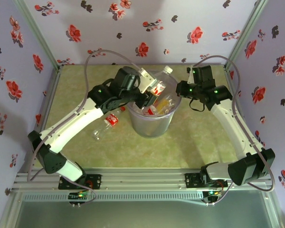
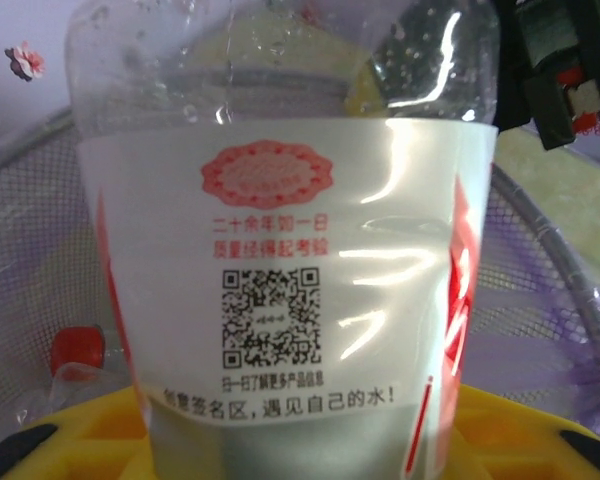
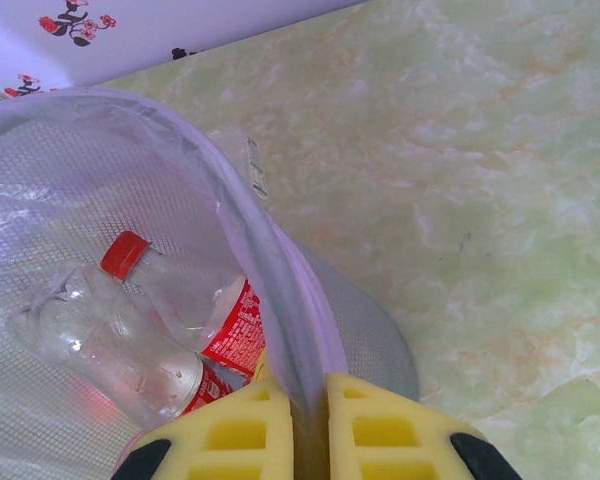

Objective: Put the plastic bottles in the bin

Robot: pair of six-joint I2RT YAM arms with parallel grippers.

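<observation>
We count one bin [image 1: 151, 128], two arms, a left arm [image 1: 76, 118] and a right arm [image 1: 237, 128], and at least four bottles: one raised bottle [image 1: 159, 81], one fallen bottle [image 1: 108, 123], and two or more binned bottles [image 1: 149, 110].

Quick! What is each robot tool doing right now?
Left tool: closed on a plastic bottle with a red-and-white label, over the bin.
Right tool: closed, pinching the bin's rim.
</observation>
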